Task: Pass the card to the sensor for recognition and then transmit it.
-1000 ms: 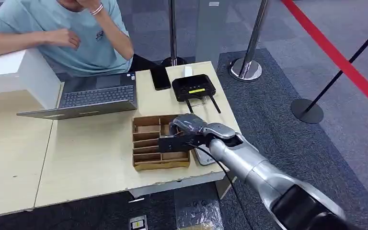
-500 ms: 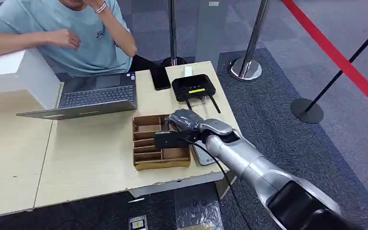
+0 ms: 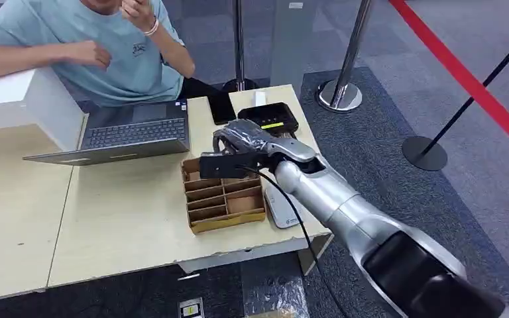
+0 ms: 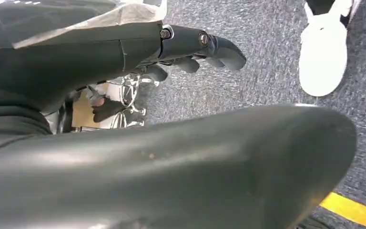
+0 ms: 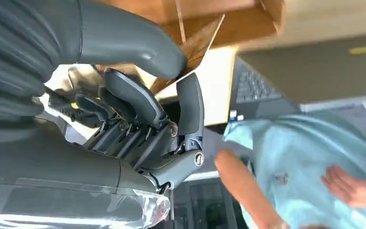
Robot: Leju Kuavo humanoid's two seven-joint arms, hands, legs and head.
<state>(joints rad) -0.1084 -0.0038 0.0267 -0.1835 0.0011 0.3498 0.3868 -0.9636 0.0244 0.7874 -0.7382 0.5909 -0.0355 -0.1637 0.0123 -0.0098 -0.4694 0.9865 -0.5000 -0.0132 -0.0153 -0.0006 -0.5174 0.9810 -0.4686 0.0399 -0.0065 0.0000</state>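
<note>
Right hand (image 3: 242, 149) pinches a card (image 5: 217, 83) above the cardboard organizer (image 3: 224, 197) on the desk (image 3: 126, 218). Left hand (image 4: 190, 47) hangs with fingers extended, empty.

This looks like an office or exhibition hall set up as a demo corner. The landmark is a pale wooden desk (image 3: 126, 218) standing on grey carpet tiles (image 3: 384, 126). On the desk's far side an open grey laptop (image 3: 129, 132) faces a seated person in a light teal T-shirt (image 3: 106, 53). Beyond the desk's far right corner stand chrome queue posts with round bases (image 3: 344, 79), and a black post with a red barrier belt (image 3: 464, 76) fences off the floor to the desk's right
</note>
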